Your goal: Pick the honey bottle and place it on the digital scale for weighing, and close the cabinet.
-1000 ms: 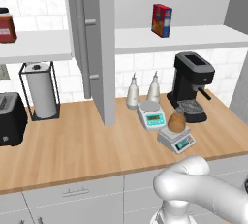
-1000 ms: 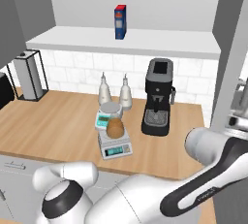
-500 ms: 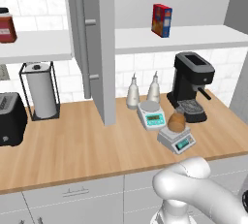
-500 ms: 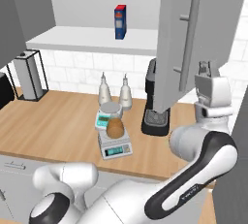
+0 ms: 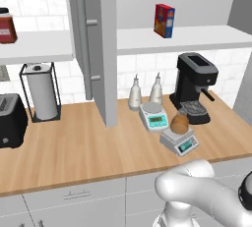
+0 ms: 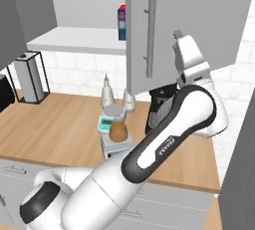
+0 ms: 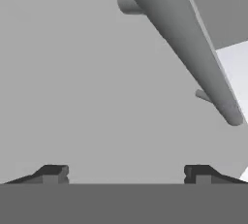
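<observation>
The amber honey bottle [image 5: 180, 123] [image 6: 118, 131] stands on the flat top of the light-grey digital scale [image 5: 183, 144] [image 6: 110, 147] on the counter. The cabinet's right door [image 6: 199, 22] is part-way swung, and its bar handle [image 6: 149, 32] [image 7: 189, 43] faces the room. My gripper [image 6: 179, 42] [image 7: 125, 175] is up at that door, right against its grey face [image 7: 87, 87] beside the handle. It is open, its fingertips [image 7: 51, 173] far apart with nothing between them. The left door [image 5: 93, 49] stands open, edge-on.
A white scale with a round plate [image 5: 153, 115] and two white slim-necked bottles [image 5: 135, 93] stand behind the digital scale. A black coffee machine [image 5: 196, 86] is to their right. A red-and-blue box [image 5: 164, 20] sits on the cabinet shelf. A paper-towel holder [image 5: 42, 93] and a toaster [image 5: 11, 120] are at the left.
The right cabinet door has swung further left across the shelf, with my hand moving along against it. The bottle and scale have stayed put.
</observation>
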